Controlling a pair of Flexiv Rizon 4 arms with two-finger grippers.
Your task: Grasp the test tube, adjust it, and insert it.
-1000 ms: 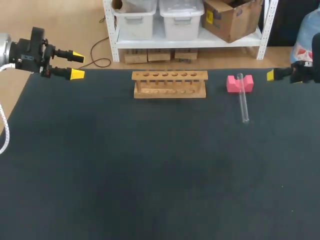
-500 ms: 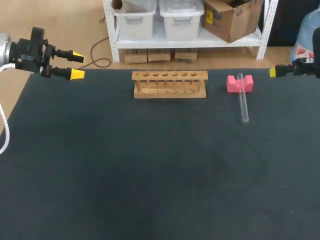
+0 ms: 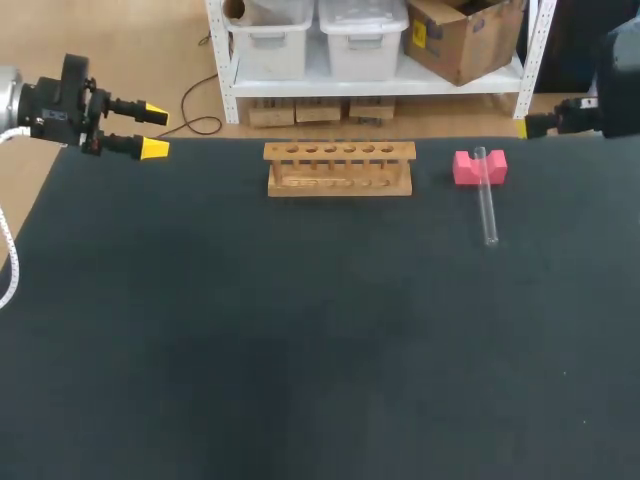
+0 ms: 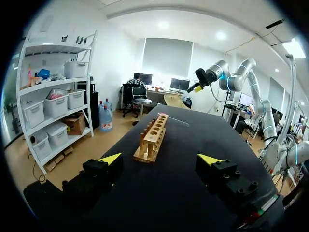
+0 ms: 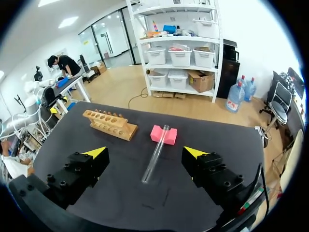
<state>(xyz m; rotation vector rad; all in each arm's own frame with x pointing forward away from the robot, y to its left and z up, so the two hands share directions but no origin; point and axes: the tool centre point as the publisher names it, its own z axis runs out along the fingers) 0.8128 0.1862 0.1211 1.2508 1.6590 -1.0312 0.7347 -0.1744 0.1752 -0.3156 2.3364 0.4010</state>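
Since left gripper [image 3: 148, 128] and right gripper [image 5: 146, 152] gape empty — test tube [image 3: 487, 200] propped on pink block [image 3: 466, 168] — an off-centre pinch may roll it.

This is a robotics lab bench. A broad, dark matte surface [image 3: 300, 350] bears laboratory ware: a light wooden test-tube rack [image 3: 339, 169] with a row of round holes, and a clear glass test tube [image 3: 488, 210] with one end lying in a pink notched block [image 3: 465, 168]. A silver-white left arm [image 3: 50, 112] and right arm [image 3: 620, 95] stand at either side.
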